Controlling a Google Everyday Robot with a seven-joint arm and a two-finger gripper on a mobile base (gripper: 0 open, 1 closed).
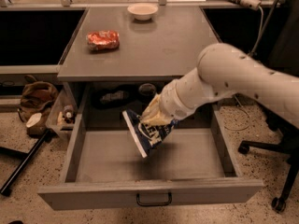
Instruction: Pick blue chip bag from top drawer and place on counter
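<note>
The blue chip bag point(145, 133) hangs tilted in the air above the floor of the open top drawer point(149, 192), clear of it. My gripper point(156, 116) is shut on the bag's upper right edge, at the end of the white arm that reaches in from the right. The bag is below the level of the counter point(154, 41), just in front of its front edge. The drawer is pulled fully out, with its dark loop handle point(153, 200) at the front.
An orange-red foil snack bag point(103, 39) lies on the counter's left part. A small white bowl point(142, 10) stands at the counter's back. A brown bag point(36, 97) and a bin of items point(63, 115) sit on the floor left. An office chair base point(275, 171) stands right.
</note>
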